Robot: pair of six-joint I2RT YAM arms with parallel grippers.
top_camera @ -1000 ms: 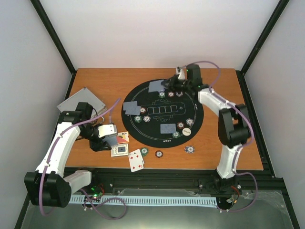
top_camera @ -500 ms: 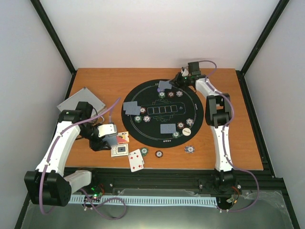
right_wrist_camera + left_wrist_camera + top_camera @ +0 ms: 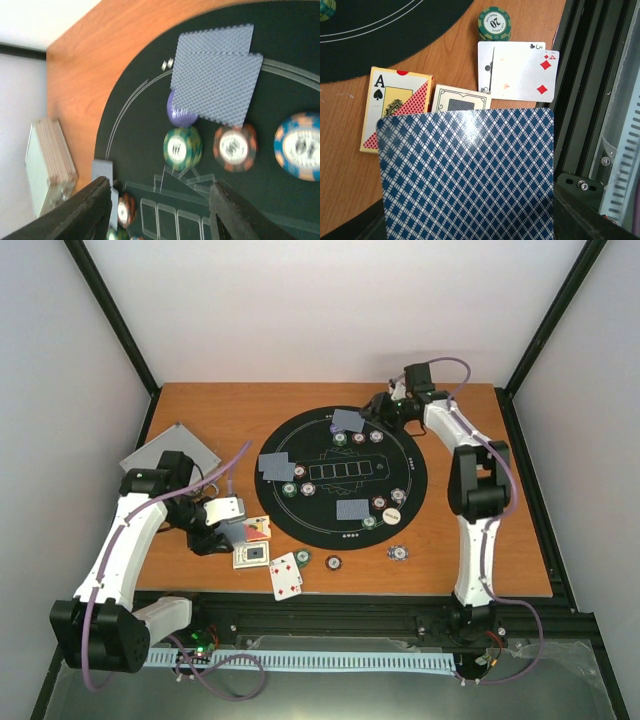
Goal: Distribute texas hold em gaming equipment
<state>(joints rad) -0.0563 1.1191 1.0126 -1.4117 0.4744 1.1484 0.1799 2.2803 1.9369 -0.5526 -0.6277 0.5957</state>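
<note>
The wooden table [image 3: 470, 540] carries the large round black mat [image 3: 318, 512], with the silver case [image 3: 170, 453] lying on the wood off its left edge. The left gripper [image 3: 232, 530] hangs over the wood just left of the mat's near edge, its jaws pinching a blue-diamond-backed held card [image 3: 465, 175] that fills the lower part of the left wrist view and hides the fingers there. The right gripper [image 3: 159, 192] hovers by the mat's far rim, jaws spread wide with nothing between them. Below the held card, a card box [image 3: 395, 112] showing an ace of spades lies beside a cream-bordered card [image 3: 461, 102] and a face-up four of diamonds [image 3: 525, 75], which overlaps another face-up card. On the mat, face-down pairs sit at the far side [image 3: 215, 80], the left [image 3: 278, 466] and the near right [image 3: 352, 510]. The far pair partly covers a purple chip [image 3: 180, 114], with a green chip [image 3: 182, 148], a brown chip [image 3: 235, 147] and a blue-white chip [image 3: 300, 152] in a row beside it. Three loose chips [image 3: 399, 553] rest on the wood near the mat, and the white dealer button [image 3: 392, 515] sits inside its near-right rim.
</note>
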